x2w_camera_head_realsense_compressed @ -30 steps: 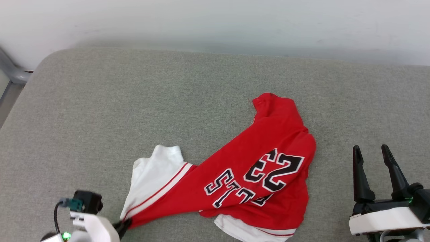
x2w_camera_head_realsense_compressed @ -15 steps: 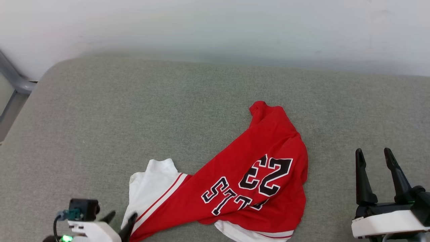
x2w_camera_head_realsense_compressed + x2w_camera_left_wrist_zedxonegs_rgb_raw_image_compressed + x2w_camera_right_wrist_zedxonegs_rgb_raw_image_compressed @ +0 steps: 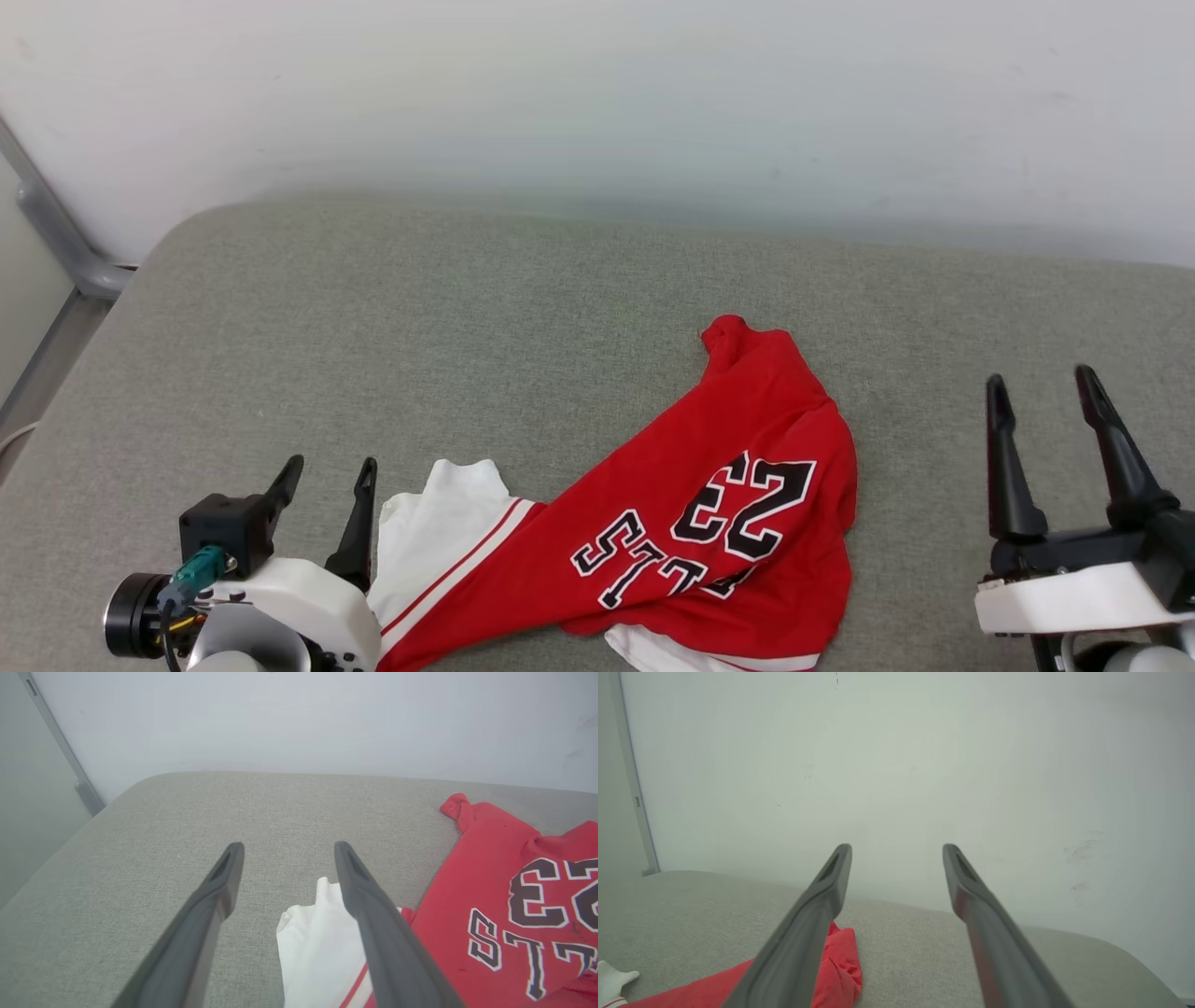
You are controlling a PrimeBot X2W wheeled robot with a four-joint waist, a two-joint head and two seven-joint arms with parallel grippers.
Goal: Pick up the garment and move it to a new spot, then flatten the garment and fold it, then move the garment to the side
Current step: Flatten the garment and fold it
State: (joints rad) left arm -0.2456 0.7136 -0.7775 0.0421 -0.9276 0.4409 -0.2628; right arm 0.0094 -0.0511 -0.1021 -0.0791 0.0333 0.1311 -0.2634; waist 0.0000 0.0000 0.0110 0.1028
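The garment (image 3: 709, 523) lies crumpled on the grey cushion, red with black white-outlined lettering and the number 23 facing up, a white sleeve (image 3: 439, 532) with red stripe trim at its left end. My left gripper (image 3: 331, 471) stands open just left of that sleeve, holding nothing. In the left wrist view the garment (image 3: 514, 905) spreads to the right of my open left gripper (image 3: 285, 851), and the white sleeve (image 3: 317, 952) sits between the fingers' lower parts. My right gripper (image 3: 1041, 387) is open at the lower right, apart from the garment. The right wrist view has the open right gripper (image 3: 896, 851) above a red tip of garment (image 3: 840, 961).
The grey cushion (image 3: 373, 327) stretches wide to the left and behind the garment. A pale wall (image 3: 597, 112) rises right behind it. A grey metal bar (image 3: 56, 233) runs down at the far left edge.
My left gripper has let go of the garment's lower left corner, opened and risen. The head camera has tilted, shifting the whole picture down.
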